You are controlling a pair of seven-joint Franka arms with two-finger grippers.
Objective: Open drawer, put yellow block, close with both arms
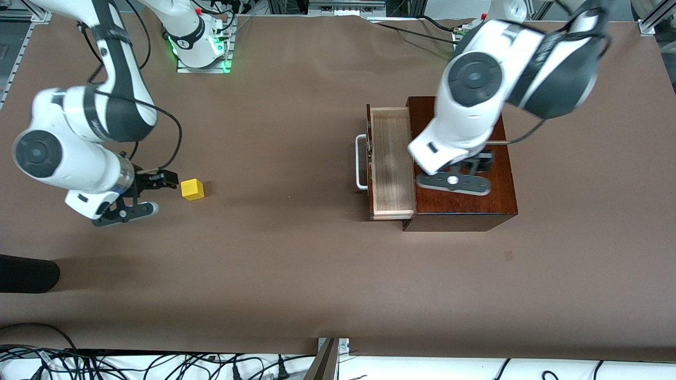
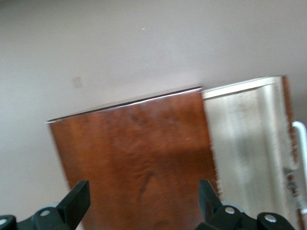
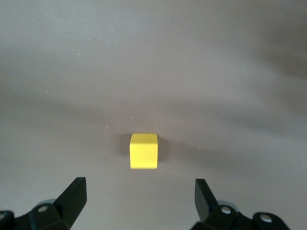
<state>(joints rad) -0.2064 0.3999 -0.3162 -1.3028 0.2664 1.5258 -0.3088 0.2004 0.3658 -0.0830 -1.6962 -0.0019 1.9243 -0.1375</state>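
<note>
Drawer [image 1: 392, 163] pulled open, empty, pale wood; yellow block [image 1: 192, 189] on table, well apart

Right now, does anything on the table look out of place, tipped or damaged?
Nothing stands out. The drawer is pulled out square from the box and looks empty. The block sits flat on the table, apart from the open right gripper. The open left gripper hangs over the box.

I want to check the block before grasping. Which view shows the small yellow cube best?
The right wrist view: the small yellow cube lies unobstructed ahead of the open right gripper. The front view shows it small; the left wrist view misses it.
</note>
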